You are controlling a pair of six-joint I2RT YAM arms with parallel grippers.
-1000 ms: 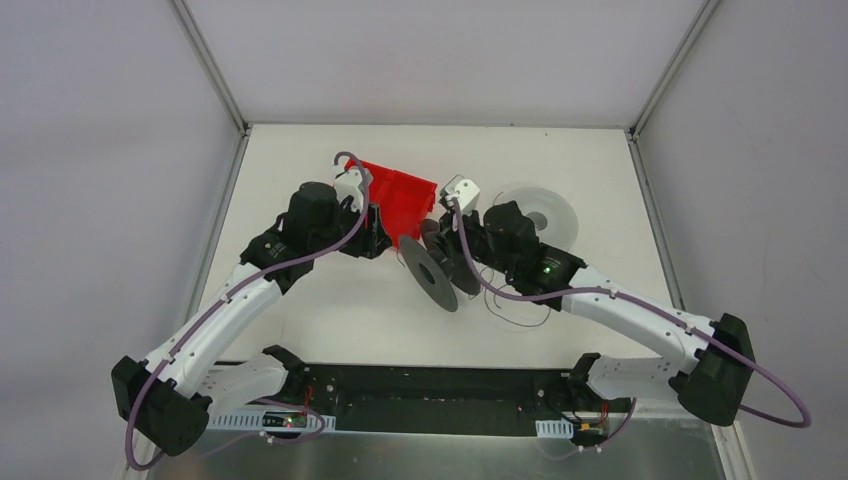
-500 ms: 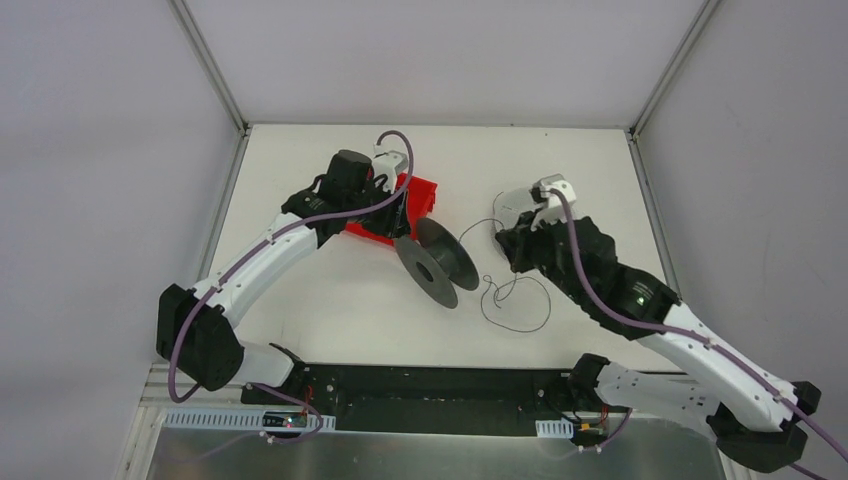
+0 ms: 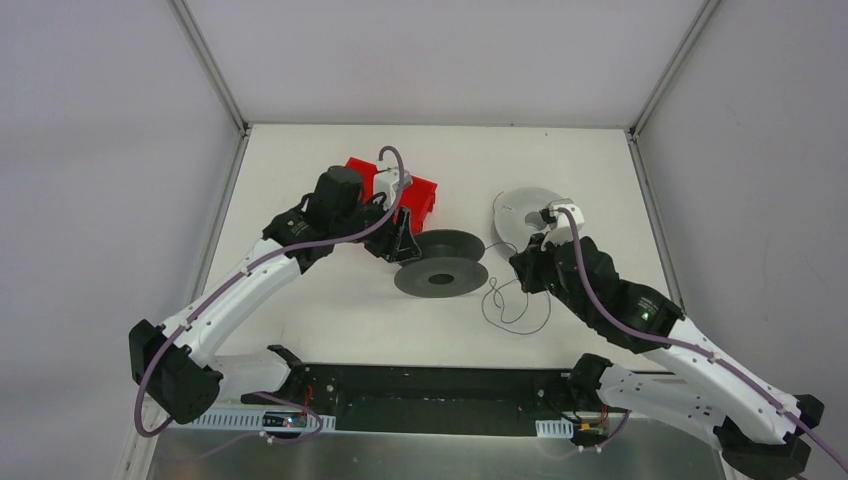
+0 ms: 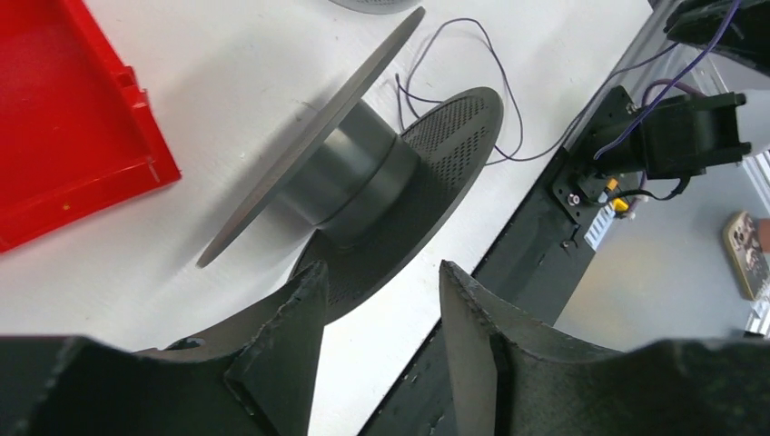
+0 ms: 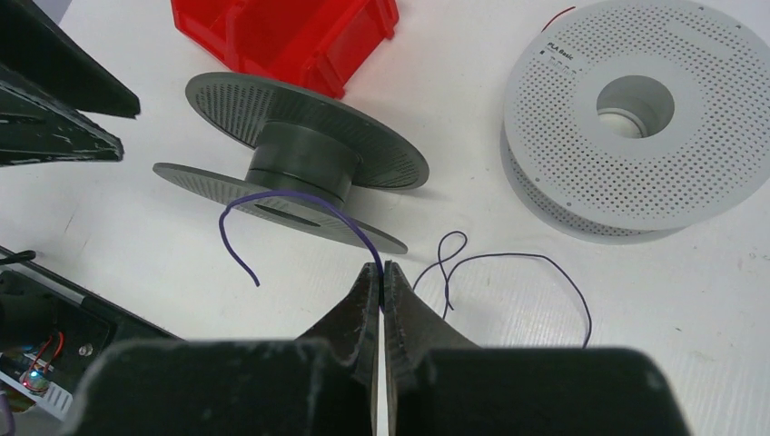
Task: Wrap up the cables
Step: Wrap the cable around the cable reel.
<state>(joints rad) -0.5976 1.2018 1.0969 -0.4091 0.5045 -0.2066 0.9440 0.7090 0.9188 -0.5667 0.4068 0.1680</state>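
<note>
Plainly the thin, dark purple wire point(image 5: 300, 194) is a featherweight. It looks limp yet springy, keeps its own curl, and seems slick enough to slide out of a loose pinch. I judge it best taken close to one end, so only a short tail flaps while the rest is laid round a hub.

The right gripper point(image 5: 382, 270) has its jaws closed tight on the wire. A short tail arches off to its left, towards the dark grey plastic spool point(image 5: 304, 154) just ahead, and the long remainder loops on the white table point(image 5: 454, 54) to its right.

The left gripper point(image 4: 381, 269) stands half open and holds nothing, with the spool's perforated flange just beyond its fingertips.
</note>
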